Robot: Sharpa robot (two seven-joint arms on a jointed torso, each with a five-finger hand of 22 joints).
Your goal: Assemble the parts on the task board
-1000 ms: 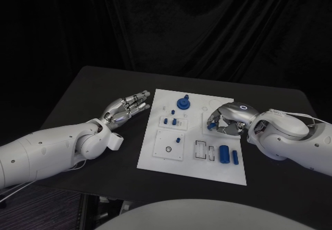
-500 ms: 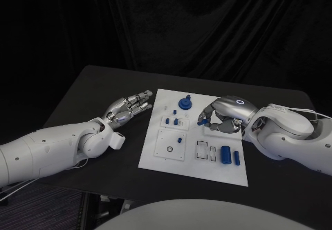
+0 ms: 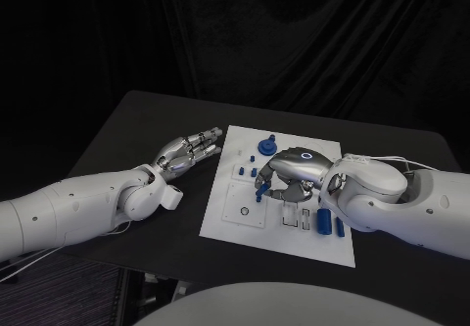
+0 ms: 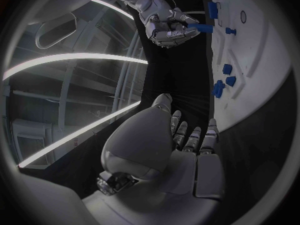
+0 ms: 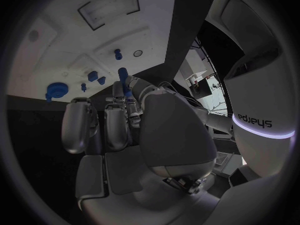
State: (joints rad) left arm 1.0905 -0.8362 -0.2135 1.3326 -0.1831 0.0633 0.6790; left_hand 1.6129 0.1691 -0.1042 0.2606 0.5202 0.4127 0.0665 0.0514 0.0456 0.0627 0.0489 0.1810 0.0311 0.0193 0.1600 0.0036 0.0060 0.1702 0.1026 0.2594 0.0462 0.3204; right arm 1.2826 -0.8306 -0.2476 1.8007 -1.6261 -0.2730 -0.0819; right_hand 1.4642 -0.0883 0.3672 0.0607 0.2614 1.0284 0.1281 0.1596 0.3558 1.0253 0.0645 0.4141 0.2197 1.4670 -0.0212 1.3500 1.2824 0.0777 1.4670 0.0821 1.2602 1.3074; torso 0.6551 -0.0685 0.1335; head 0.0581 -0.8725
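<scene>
Peg (image 3: 261,191) pinched in right hand (image 3: 286,178) above task board (image 3: 235,224)

I see a white task board (image 3: 221,227) on a black table (image 3: 128,129). The parts are blue, including a round knob (image 3: 266,145) and a peg (image 3: 261,189) in my silver right hand (image 3: 286,178). My silver left hand (image 3: 186,152) ends a white arm.

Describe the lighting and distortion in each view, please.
Head view: dark room, the white task board is brightest, with a lit ring on the right hand. Left wrist view: fisheye bends the board edge; bright curved light streaks run behind the left hand. Right wrist view: fisheye; the small blue part it pinches stays sharp.
</scene>
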